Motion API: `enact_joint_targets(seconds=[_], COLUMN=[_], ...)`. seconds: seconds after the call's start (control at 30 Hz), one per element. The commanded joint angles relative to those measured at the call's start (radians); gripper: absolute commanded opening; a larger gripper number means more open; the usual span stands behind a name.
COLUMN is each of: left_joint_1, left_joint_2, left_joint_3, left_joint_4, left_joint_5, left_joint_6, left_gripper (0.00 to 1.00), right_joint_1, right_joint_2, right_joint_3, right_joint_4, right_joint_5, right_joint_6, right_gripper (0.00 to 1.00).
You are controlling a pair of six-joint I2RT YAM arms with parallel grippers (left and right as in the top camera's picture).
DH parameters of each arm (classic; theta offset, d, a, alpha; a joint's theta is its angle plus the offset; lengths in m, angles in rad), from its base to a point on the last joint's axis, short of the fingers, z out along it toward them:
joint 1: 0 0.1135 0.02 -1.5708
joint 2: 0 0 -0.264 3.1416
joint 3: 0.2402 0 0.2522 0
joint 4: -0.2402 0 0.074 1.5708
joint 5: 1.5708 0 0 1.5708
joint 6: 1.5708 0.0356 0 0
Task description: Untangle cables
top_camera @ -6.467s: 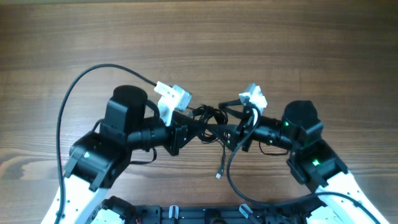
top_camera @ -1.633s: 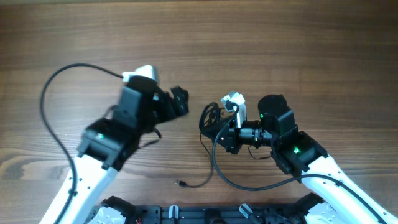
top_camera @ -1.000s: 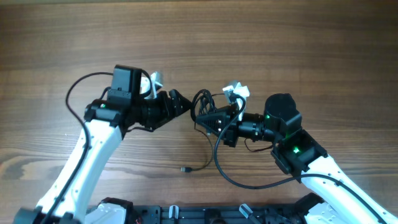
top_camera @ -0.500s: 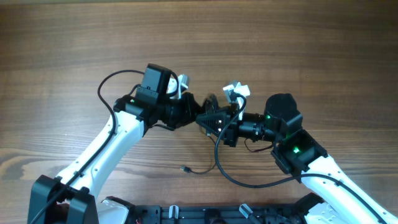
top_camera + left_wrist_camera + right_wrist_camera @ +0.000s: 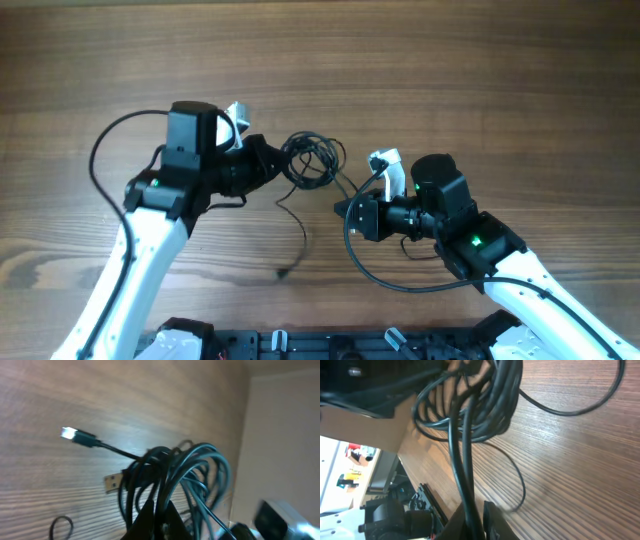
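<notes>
With the cables (image 5: pixel 314 166) bunched at the left gripper (image 5: pixel 280 166), its jaws pinched on them, and one strand (image 5: pixel 466 490) clamped in the right gripper (image 5: pixel 345 209) near it, the strand is best drawn away slowly, so loops are eased rather than tightened.

Brown wood-grain table (image 5: pixel 450 60), darker streaks running across it, plain beige surface (image 5: pixel 285 435) beyond its edge

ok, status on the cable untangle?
Left gripper shut on the cables, bundle tangled. Right gripper shut on strands leading out of it. Loose end hangs above the table beside the right arm's thick wire.
</notes>
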Motion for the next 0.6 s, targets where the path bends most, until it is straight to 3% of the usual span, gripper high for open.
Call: enact_joint_targets(seconds=[0.0,0.3,0.57], left_joint_1=[-0.069,-0.224,-0.377], left_joint_2=[-0.119,-0.223,-0.223], left_joint_3=[-0.001,-0.001,-0.001], left_joint_4=[0.006,0.007,0.048], left_joint_5=[-0.072,-0.234,-0.232], left_joint_6=[0.112,0.138,0.231], left_gripper=[0.04,0.04,0.04], right_joint_1=[-0.002,-0.002,-0.002], right_joint_2=[0.008,0.008,0.008], right_joint_3=[0.009,0.009,0.009], right_joint_4=[0.066,0.239,0.238], right_joint_5=[-0.034,-0.141,-0.016], right_joint_6=[-0.017,0.045,0.105], right_gripper=[0.10,0.07,0.06])
